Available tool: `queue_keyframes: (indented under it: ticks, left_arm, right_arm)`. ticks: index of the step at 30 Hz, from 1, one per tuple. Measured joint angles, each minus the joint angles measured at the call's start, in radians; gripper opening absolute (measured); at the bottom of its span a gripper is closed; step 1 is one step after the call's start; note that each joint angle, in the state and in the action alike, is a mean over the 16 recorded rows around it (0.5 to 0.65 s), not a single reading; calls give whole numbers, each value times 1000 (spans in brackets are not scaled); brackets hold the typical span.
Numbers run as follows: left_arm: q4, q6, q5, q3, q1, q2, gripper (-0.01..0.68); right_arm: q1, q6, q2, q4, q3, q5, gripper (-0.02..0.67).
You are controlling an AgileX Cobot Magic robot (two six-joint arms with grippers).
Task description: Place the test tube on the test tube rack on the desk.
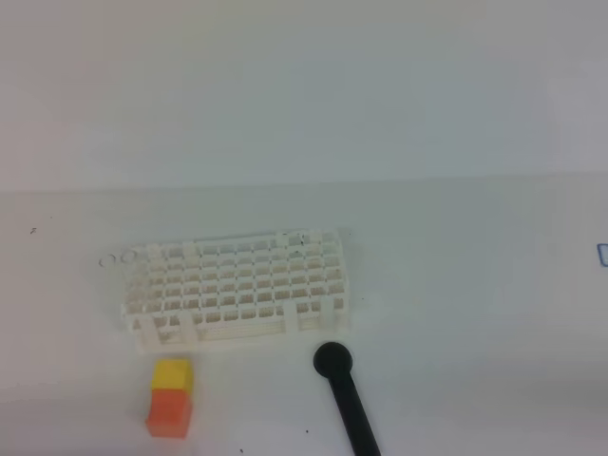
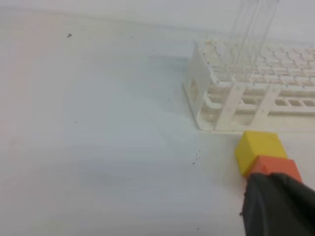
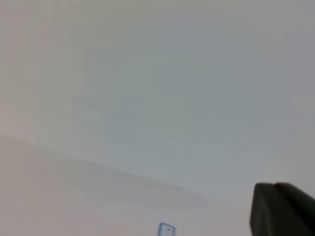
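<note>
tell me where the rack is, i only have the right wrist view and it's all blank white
Observer: The test tube rack sits in the middle of the exterior high view, with a yellow-and-orange block in front of its left end.
Operator: anything in it yet
Observer: The left wrist view shows clear tubes standing in the rack's end nearest the block.

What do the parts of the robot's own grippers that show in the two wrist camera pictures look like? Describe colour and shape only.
Little shows. In the left wrist view, the left gripper appears as a dark grey, matte, blunt-edged block in the bottom right corner. In the right wrist view, the right gripper is a similar dark, rounded mass at the bottom right. No cables, markings or arm links are visible, and the exterior high view shows neither arm.
</note>
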Motion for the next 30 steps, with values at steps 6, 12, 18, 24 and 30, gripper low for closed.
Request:
queue_keyframes:
  ticks: [6,12,18,24,30]
  left_arm:
    - [0,0,0,0,0,0,-1]
    - [0,0,0,0,0,0,-1]
    - [0,0,0,0,0,0,-1]
    - [0,0,0,0,0,0,-1]
    - [1,0,0,0,0,-1,-1]
  right_arm:
    - [-7,297,-54,-69,36,85,-1]
    - [-8,498,-63,-139,40,231,-1]
    - [-8,565,-63,-165,40,341,-1]
    - [-8,579,-63,-175,38,386,-1]
    - [-8,579,-63,-177,36,394,-1]
